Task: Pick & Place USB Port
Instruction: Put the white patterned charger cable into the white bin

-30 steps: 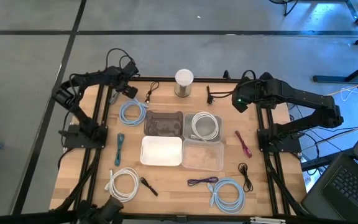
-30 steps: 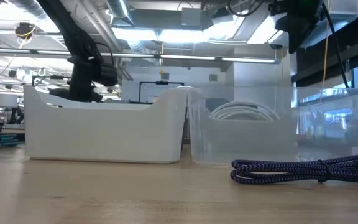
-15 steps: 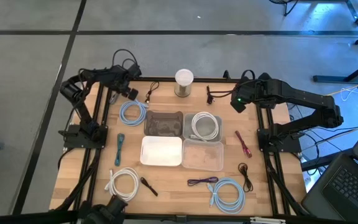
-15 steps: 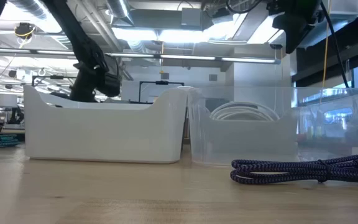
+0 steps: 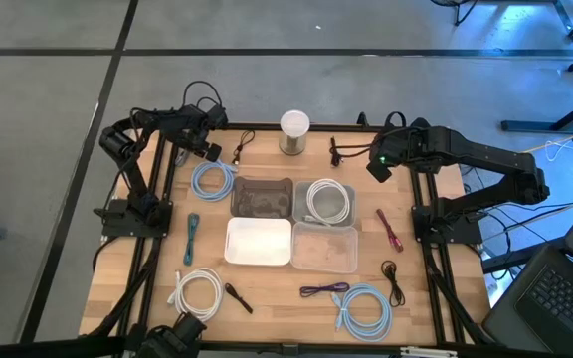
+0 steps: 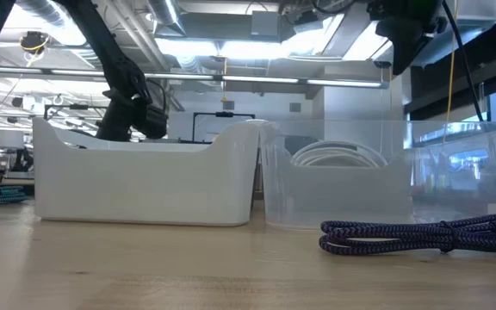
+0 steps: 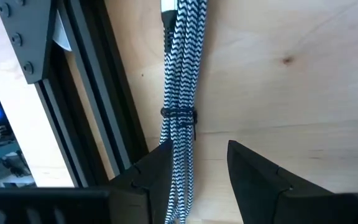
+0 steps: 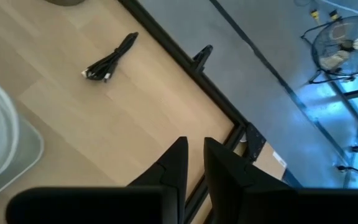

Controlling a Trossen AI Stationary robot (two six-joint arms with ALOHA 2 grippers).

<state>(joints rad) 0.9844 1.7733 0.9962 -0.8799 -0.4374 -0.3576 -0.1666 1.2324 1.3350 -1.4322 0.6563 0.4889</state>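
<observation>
Striped cable [image 7: 180, 93] beside frame rail [image 7: 95, 106]; jaws contact unclear.

Grey concrete floor [image 5: 366, 30]; ceiling strip lights [image 6: 222, 45]; laptop [image 5: 565, 293].

We see the table [image 5: 267, 298] evenly lit from above, with soft, faint shadows. Blue light spills across the floor [image 5: 525, 60] at one corner. In the low view, ceiling lights [image 6: 231, 43] glare white and the clear bins [image 6: 334, 172] catch reflections; the near tabletop is blurred. Both wrist views are bright, their fingers [image 7: 253, 180] dark and soft-edged.
</observation>
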